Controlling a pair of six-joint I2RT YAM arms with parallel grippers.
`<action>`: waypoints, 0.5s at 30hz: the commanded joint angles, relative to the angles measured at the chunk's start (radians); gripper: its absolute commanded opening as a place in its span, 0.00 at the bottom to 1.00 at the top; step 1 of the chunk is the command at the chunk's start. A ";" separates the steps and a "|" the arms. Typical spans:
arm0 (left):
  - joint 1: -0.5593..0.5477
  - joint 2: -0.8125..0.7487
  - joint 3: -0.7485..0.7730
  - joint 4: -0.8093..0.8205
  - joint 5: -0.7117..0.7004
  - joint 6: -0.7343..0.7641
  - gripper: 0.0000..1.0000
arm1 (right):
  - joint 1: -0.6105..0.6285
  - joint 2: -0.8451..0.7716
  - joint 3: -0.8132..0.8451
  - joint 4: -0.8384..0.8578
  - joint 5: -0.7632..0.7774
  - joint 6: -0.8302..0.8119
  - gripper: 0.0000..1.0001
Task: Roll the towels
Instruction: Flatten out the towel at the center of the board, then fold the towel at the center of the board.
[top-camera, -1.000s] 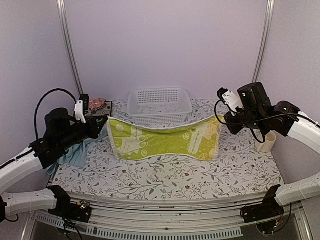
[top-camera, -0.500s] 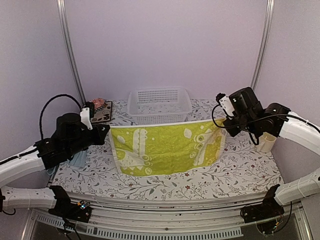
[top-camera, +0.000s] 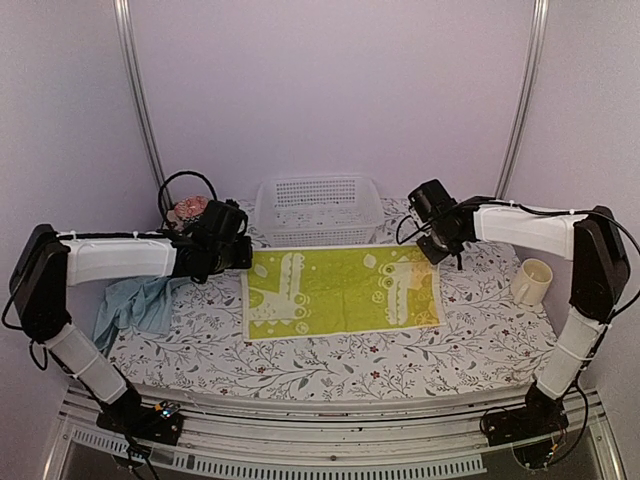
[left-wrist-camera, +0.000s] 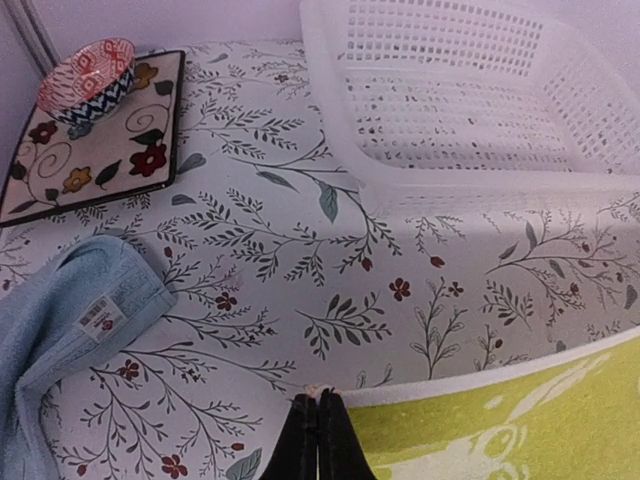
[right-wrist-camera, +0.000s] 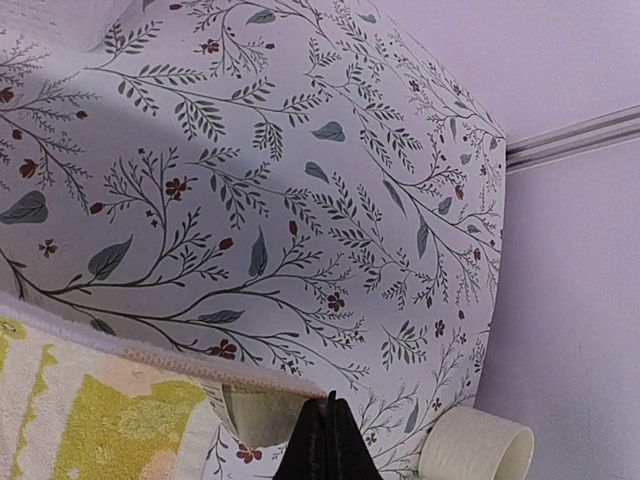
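Yellow-green towel (top-camera: 342, 291): held up by its far corners over the table (top-camera: 330, 370), just in front of the white basket (top-camera: 318, 207). Its far hem runs roughly parallel to the basket's near wall. Pale figures are printed on the green face.

Left gripper (left-wrist-camera: 318, 408): jaws pressed together, pinching the far hem corner that lies off the basket's left front. The wrist view shows the white hem meeting the fingertips.

Right gripper (right-wrist-camera: 325, 412): jaws likewise closed tight, on the towel's other far corner, off the basket's right front. The corner curls up slightly at the pinch.

Light blue towel (top-camera: 135, 303): crumpled in 1 heap, left of the basket and nearer the arm bases, apart from the green one (a small label shows on its edge).

Other items: dark floral mat (left-wrist-camera: 95, 135) left of the basket, 1 patterned bowl (left-wrist-camera: 88, 78) sitting on it. Cream mug (top-camera: 531, 281) upright, well right of the basket.
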 joint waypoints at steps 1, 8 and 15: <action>0.047 0.050 0.011 0.068 -0.014 0.058 0.00 | -0.042 0.035 0.049 0.037 0.022 0.000 0.02; 0.060 0.017 -0.088 0.172 0.040 0.087 0.00 | -0.044 -0.002 0.006 0.042 -0.068 0.008 0.02; 0.060 -0.062 -0.190 0.235 0.169 0.111 0.00 | -0.042 -0.094 -0.079 0.002 -0.149 0.038 0.02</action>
